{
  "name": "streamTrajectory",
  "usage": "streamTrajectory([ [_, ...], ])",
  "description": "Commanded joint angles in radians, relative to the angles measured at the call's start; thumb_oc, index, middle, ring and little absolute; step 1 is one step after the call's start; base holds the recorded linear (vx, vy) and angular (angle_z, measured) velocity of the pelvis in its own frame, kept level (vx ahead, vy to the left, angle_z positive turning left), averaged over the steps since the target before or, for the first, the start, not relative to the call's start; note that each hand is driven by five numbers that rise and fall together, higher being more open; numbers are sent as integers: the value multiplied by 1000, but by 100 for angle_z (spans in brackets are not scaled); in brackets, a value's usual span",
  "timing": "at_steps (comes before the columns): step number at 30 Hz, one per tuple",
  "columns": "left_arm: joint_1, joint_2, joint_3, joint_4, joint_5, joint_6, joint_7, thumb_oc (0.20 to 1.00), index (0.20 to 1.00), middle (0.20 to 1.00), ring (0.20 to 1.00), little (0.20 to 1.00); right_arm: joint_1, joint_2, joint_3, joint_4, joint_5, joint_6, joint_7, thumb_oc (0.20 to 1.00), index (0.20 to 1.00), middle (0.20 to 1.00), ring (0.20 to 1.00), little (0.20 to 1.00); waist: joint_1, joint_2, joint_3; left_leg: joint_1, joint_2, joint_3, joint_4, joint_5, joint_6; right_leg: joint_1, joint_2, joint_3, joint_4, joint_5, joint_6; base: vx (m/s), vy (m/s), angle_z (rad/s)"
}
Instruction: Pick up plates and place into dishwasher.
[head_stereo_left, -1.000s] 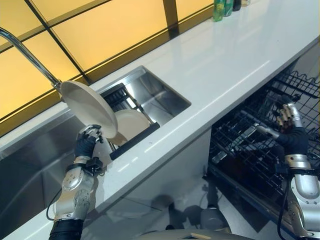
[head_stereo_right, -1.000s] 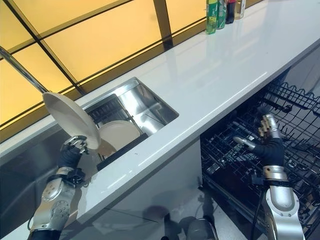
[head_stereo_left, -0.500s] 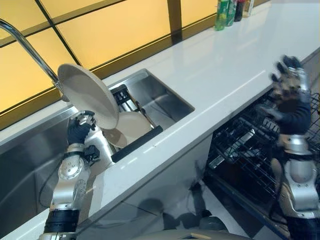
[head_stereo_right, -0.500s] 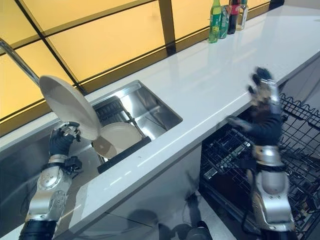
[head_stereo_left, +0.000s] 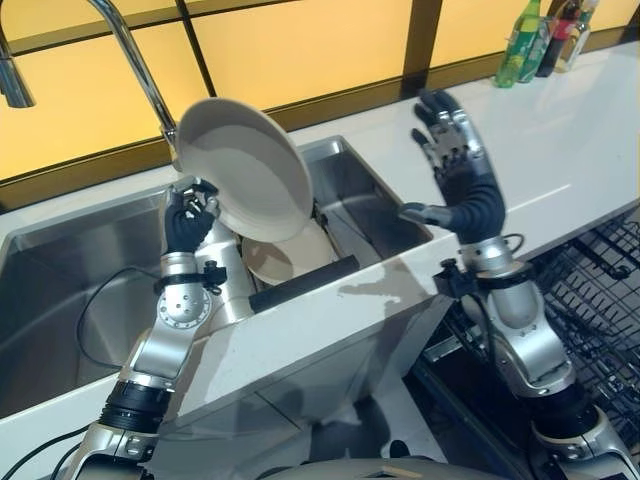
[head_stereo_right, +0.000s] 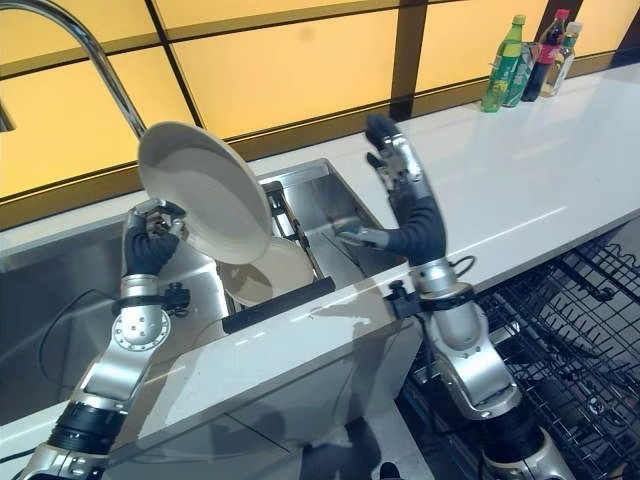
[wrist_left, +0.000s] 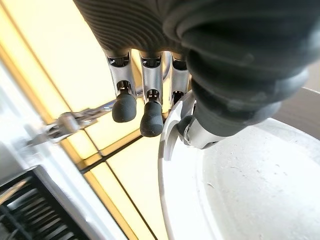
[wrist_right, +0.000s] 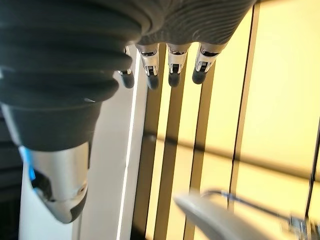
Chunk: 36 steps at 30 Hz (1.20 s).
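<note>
The long white stone worktop (head_stereo_left: 560, 170) runs across in front of me, with the stainless steel sink basin (head_stereo_left: 60, 290) sunk into it on my left and the black wire dishwasher rack (head_stereo_left: 600, 300) pulled out below its edge on my right. I judge the step in hand to be the hand-over from left to right: one plate is lifted out of the sink and not yet over the rack.

That plate, a round cream-white dinner plate (head_stereo_left: 245, 180), is tilted in the air above the sink, just in front of the curved chrome tap (head_stereo_left: 135, 60). My left hand (head_stereo_left: 188, 215) grips it at the lower rim, thumb on the face and fingers curled behind. A second cream plate (head_stereo_right: 270, 272) leans in the sink by a black dish holder (head_stereo_right: 280, 305).

My right hand (head_stereo_left: 455, 165) is raised over the worktop's edge, fingers spread straight, holding nothing. Next, I think, it should close on the free rim, so the plate can pass across.
</note>
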Motion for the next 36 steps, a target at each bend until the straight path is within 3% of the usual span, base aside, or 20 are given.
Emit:
streamTrajectory([
  [1,-135,61,-48,-70,149,-22,95,200,200,200,200,200,-82,24,20,-38,30,-12,-68,1000,1000,1000,1000,1000,14,-46,-62,-82,-45,-22,66,-53,20,-29,-5,-8,66,-71,34,-41,-37,4],
  [6,-135,44,-86,-115,230,-16,149,200,200,200,200,200,-113,41,78,-53,54,8,-113,1000,1000,1000,1000,1000,28,-54,-68,-83,-50,-40,56,-53,25,-32,-2,-9,63,-70,34,-39,-26,7],
  [19,-139,26,-181,-139,403,-49,226,200,200,200,200,200,-176,45,191,-19,211,147,-134,1000,1000,1000,1000,1000,52,-73,-76,-81,-54,-61,32,-47,28,-31,-2,-20,54,-66,37,-12,-2,1],
  [26,-147,36,-192,-138,419,-51,250,200,200,200,200,200,-196,39,239,-12,258,250,-83,1000,1000,1000,1000,1000,57,-83,-80,-81,-54,-70,25,-42,27,-32,-3,-24,54,-64,38,-7,2,4],
  [31,-159,35,-193,-133,423,-58,238,200,200,200,200,200,-219,41,296,61,275,418,-22,1000,1000,1000,1000,1000,67,-90,-87,-82,-53,-74,24,-38,26,-31,-4,-32,54,-65,36,0,0,2],
  [32,-160,36,-193,-132,421,-59,238,200,200,200,200,200,-219,37,302,67,278,424,-17,859,859,859,859,859,68,-91,-87,-82,-53,-75,23,-38,26,-30,-4,-32,55,-65,35,0,0,0],
  [33,-161,39,-191,-129,416,-65,238,200,200,200,200,200,-217,30,309,74,287,426,-12,617,617,617,617,617,69,-93,-87,-80,-52,-77,23,-37,25,-29,-3,-34,56,-65,34,0,0,0],
  [34,-162,42,-191,-124,409,-70,236,200,200,200,200,200,-216,23,312,85,286,411,1,200,200,200,200,200,70,-96,-87,-79,-52,-80,22,-37,25,-28,-3,-35,57,-65,34,2,-13,3],
  [36,-165,47,-191,-119,404,-76,233,200,200,200,200,200,-219,18,312,90,279,404,13,200,200,200,200,200,72,-99,-88,-80,-54,-86,25,-36,25,-27,-3,-36,59,-64,34,1,-12,7],
])
